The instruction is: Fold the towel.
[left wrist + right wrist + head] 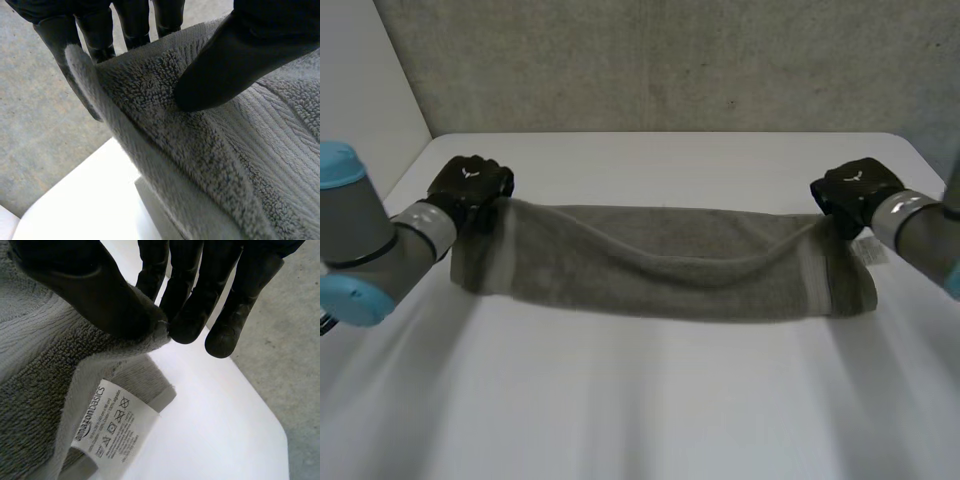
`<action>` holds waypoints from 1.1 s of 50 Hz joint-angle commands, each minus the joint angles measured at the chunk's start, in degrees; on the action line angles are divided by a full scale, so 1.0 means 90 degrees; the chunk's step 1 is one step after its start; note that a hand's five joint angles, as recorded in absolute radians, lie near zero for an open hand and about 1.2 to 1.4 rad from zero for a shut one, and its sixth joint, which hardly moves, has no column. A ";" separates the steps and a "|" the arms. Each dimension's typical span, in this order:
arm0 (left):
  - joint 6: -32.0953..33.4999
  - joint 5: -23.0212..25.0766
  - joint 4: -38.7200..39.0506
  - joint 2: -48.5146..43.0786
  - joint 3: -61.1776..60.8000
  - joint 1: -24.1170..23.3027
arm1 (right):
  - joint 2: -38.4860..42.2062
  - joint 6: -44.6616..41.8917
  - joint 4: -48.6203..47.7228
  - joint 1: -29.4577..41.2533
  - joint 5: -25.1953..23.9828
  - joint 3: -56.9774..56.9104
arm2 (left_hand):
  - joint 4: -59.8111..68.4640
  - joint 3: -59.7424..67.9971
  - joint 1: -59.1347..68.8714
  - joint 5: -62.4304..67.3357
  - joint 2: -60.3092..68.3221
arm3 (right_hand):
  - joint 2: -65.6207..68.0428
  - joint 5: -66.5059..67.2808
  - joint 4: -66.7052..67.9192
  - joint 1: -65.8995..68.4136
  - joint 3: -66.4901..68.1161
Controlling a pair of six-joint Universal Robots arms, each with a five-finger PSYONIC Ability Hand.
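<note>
Stretching across the white surface (640, 400), the grey towel (660, 265) sags between its two raised far corners. Left robot hand (470, 183) is closed in a pinch on one corner; right robot hand (852, 190) pinches the other, near the care label (112, 427).

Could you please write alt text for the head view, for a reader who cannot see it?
The robot's left hand and right hand each pinch a far corner of a grey towel, holding that edge raised so it sags between them, while the rest lies across the white table.

Grey towel (660, 265), ribbed weave; white table (650, 400).
</note>
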 commanded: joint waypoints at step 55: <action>-0.0550 -0.0923 0.1152 0.0673 -0.0815 -0.0365 | -0.1281 0.1115 -0.2334 0.0235 0.0818 0.1667 | -0.8602 -0.8755 -0.8249 -0.9574 -0.8547 | -0.7391 -0.7457 -0.7456 -0.7423 -0.7490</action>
